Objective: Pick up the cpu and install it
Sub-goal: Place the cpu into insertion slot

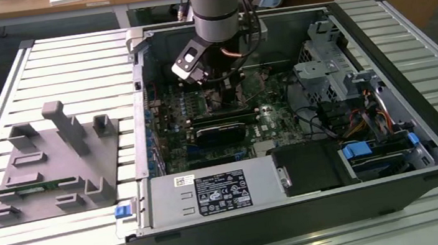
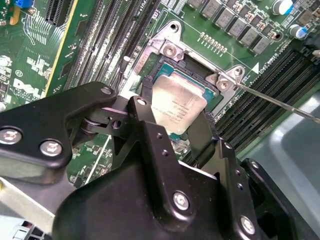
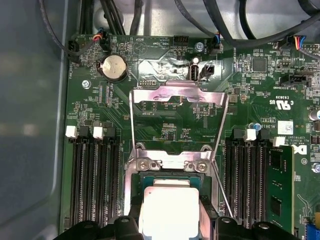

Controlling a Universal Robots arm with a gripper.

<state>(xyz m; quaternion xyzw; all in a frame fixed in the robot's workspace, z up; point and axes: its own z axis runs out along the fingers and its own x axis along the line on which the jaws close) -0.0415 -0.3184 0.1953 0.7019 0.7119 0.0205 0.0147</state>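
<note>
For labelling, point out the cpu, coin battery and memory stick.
cpu [image 2: 177, 107]: second wrist view, centre of metal top.
coin battery [image 3: 114, 67]: first wrist view, centre of face.
memory stick [image 3: 278, 187]: first wrist view, middle of board.

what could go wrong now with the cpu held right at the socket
1. The cpu, clamped in the gripper, sits at the socket; if it is not square when released, it may seat crooked and damage contacts.
2. The fingers reach close beside the thin lever and could snag it.
3. The raised load plate stands just beyond the cpu; a bump could drop it.
</note>
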